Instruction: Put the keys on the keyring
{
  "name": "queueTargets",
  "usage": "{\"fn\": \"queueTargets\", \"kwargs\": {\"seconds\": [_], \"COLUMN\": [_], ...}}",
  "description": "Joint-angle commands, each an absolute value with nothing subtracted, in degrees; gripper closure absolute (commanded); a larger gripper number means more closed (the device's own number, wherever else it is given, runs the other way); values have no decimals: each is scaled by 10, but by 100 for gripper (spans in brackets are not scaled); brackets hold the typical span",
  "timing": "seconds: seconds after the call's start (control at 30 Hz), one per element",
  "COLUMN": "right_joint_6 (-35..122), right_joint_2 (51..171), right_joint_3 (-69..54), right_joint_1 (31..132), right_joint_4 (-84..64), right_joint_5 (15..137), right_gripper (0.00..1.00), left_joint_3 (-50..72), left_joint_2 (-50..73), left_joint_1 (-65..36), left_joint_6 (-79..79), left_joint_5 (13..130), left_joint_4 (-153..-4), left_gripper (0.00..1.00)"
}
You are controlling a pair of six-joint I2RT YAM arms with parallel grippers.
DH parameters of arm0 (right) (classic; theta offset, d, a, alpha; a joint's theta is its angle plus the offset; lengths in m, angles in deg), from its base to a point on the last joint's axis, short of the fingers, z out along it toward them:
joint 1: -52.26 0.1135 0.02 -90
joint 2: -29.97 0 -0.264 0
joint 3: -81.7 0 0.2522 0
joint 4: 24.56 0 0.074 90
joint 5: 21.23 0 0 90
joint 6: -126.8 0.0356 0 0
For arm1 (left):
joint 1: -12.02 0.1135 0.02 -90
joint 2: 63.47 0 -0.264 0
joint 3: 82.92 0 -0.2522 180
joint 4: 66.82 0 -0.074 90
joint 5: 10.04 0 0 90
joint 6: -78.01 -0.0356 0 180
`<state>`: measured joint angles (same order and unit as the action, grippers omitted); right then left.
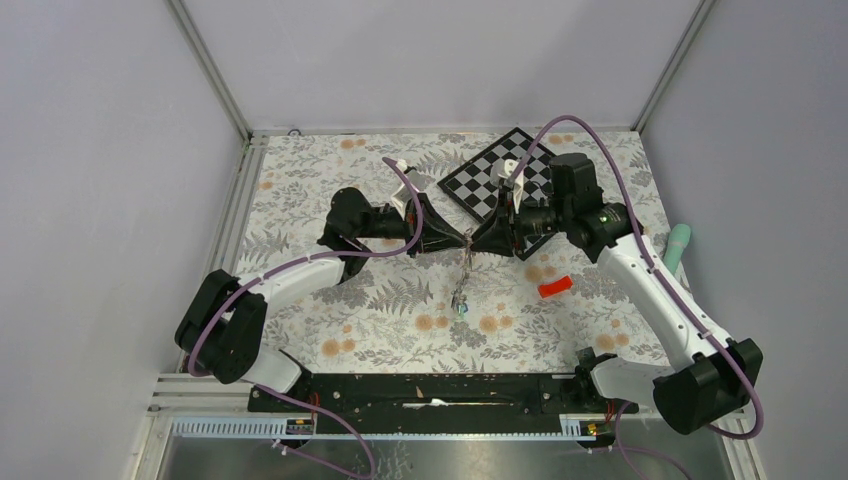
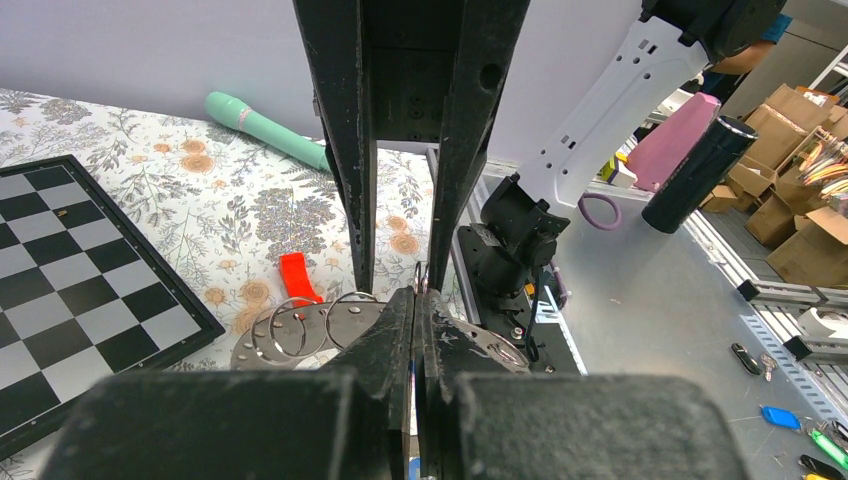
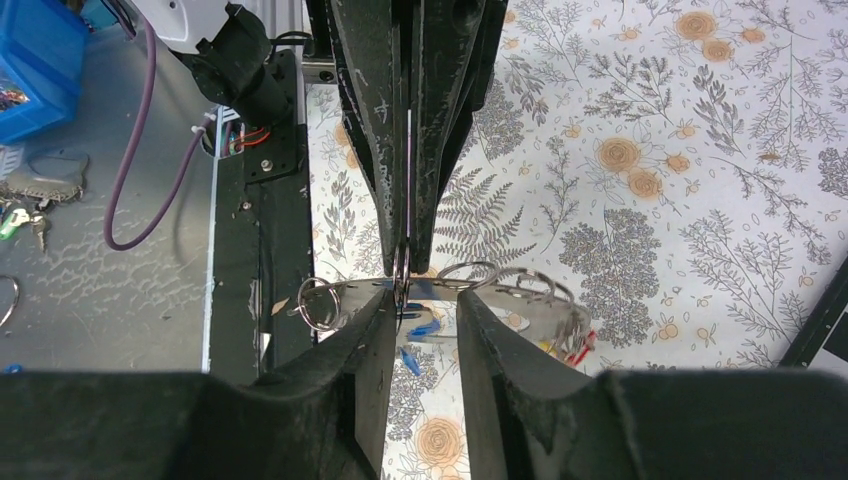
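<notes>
- Left end effector [image 2: 415, 312]: I read its fingers as pressed together, clamped on the rim of the keyring [image 2: 325, 328]. It meets the right arm tip to tip over the middle of the desk [image 1: 390, 335].
- Right end effector [image 3: 420, 325]: its fingers [image 3: 365, 345] stand apart, one on either side of the keyring's flat plate. I cannot tell whether either pad touches the metal.
- Keyring: a flat, pale metal ring carrying several small wire loops, lifted off the desk between the two end effectors and hanging down on edge.
- Keys [image 1: 461, 295]: they hang in a cluster below the keyring. In the right wrist view a blue tag [image 3: 425, 328] shows under the plate and a red one [image 3: 578, 346] at its edge.
- Red block [image 1: 554, 287]: it lies on the desk toward the right edge, apart from the keys.
- Chequered board [image 1: 480, 180]: it lies at the far edge, right of centre, partly under the right arm.
- Mint-green cylinder [image 1: 678, 248]: it rests at the right edge.
</notes>
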<state>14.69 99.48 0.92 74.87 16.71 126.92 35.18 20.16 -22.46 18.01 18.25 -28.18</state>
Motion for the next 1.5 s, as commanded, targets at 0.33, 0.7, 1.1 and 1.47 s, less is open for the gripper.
{"fn": "queueTargets", "kwargs": {"seconds": [0.33, 0.7, 1.1, 1.47], "right_joint_6": [182, 151, 12, 14], "right_joint_2": [1004, 998, 1021, 1042], "right_joint_3": [8, -2, -70, -94], "right_joint_1": [748, 748, 801, 815], "right_joint_4": [119, 146, 317, 334], "right_joint_5": [1313, 1306, 1143, 1121], "right_gripper": [72, 100, 100, 100], "left_joint_3": [350, 350, 179, 136], "left_joint_2": [198, 193, 183, 214], "left_joint_1": [-223, -223, -223, -250], "left_joint_6": [171, 166, -297, -364], "left_joint_5": [190, 191, 188, 166], "left_joint_4": [-247, -251, -795, -863], "left_gripper": [100, 100, 56, 56]}}
